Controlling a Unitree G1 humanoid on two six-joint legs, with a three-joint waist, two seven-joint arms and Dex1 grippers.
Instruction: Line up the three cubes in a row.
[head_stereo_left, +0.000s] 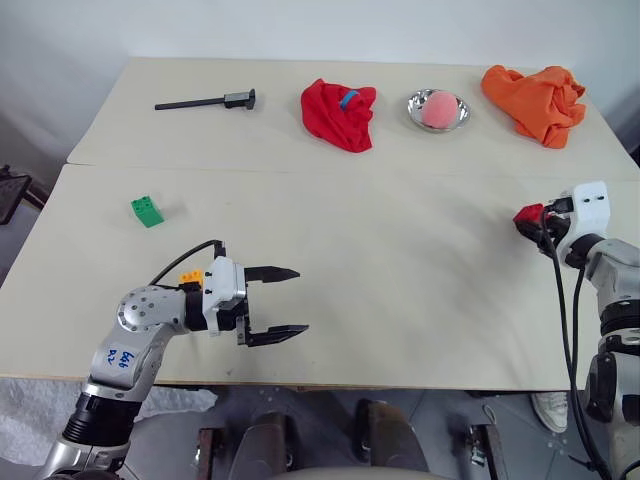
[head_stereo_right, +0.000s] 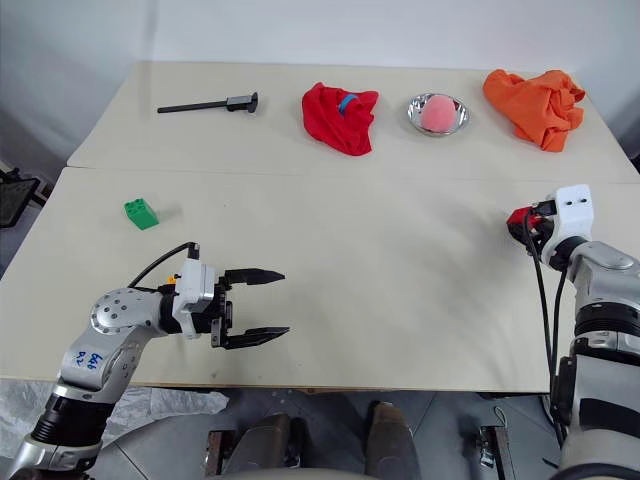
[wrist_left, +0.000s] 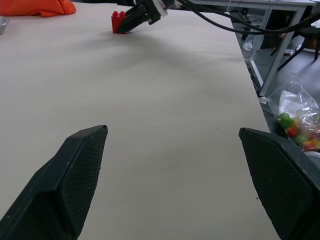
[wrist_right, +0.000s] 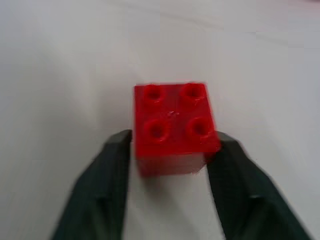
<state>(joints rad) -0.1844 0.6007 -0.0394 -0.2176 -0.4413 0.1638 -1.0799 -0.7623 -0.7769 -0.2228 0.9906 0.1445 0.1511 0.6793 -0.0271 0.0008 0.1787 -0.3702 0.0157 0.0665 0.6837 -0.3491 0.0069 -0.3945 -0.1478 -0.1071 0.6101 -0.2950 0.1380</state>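
Note:
A red cube (wrist_right: 172, 125) rests on the table near its right edge, and my right gripper (wrist_right: 172, 140) is closing on it, one black finger on each side. The head view shows the same red cube (head_stereo_left: 527, 217) just ahead of that hand. Far over on the left half of the table lies the green cube (head_stereo_left: 147, 210). A yellow-orange cube (head_stereo_left: 190, 276) peeks out from behind my left wrist. My left gripper (head_stereo_left: 300, 300) hovers open over the front left of the table, pointing right, with nothing between its fingers (wrist_left: 75, 175).
Along the back of the table (head_stereo_left: 400, 260) lie a black tool (head_stereo_left: 205, 101), a red cloth (head_stereo_left: 340, 113), a metal bowl (head_stereo_left: 457, 117) holding a pink ball (head_stereo_left: 437, 110), and an orange cloth (head_stereo_left: 535, 100). A plastic bag (wrist_left: 300, 122) lies on the floor beyond the front edge.

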